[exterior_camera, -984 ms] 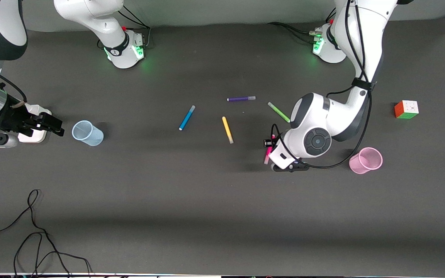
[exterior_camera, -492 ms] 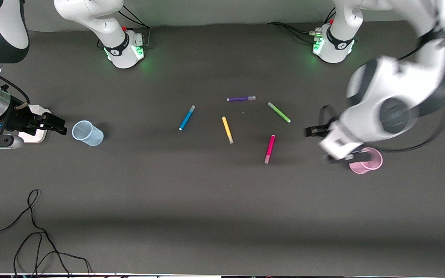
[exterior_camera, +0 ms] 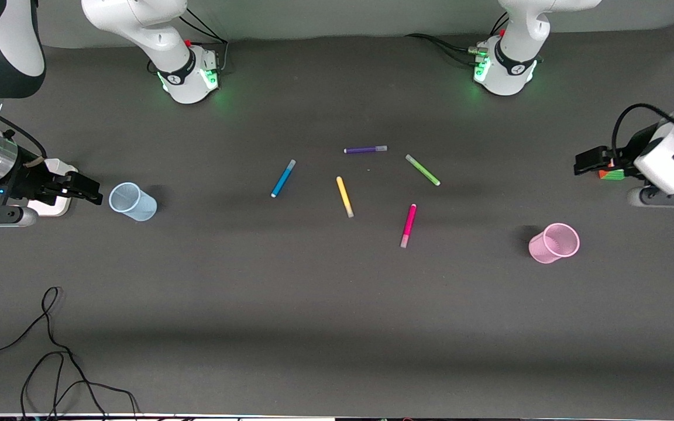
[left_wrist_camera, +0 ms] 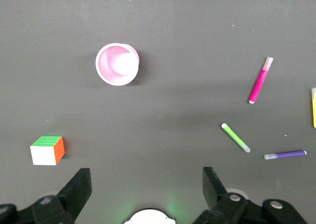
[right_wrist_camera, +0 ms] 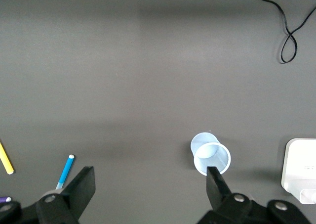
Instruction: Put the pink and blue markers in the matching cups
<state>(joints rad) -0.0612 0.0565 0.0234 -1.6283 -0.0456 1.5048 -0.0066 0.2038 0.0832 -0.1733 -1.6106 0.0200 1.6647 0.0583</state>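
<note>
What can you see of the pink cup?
The pink cup is a small translucent plastic tumbler, standing upright and open-topped on the dark table toward the left arm's end. It looks empty. Nothing touches it; the pink marker lies apart on the table, and it sits nearer the front camera than the colour cube.

No readable text, label or number anywhere. Only a small dark mark on each arm base, too small to make out.

My fingers (left_wrist_camera: 79, 192) are matt black plastic. The table (exterior_camera: 337, 327) below wears a matt, dark grey cloth-like cover. The pink cup (exterior_camera: 554, 243) and blue cup (exterior_camera: 132, 201) look like translucent plastic; the pink marker (exterior_camera: 408, 225) and blue marker (exterior_camera: 283, 178) like smooth plastic.
</note>
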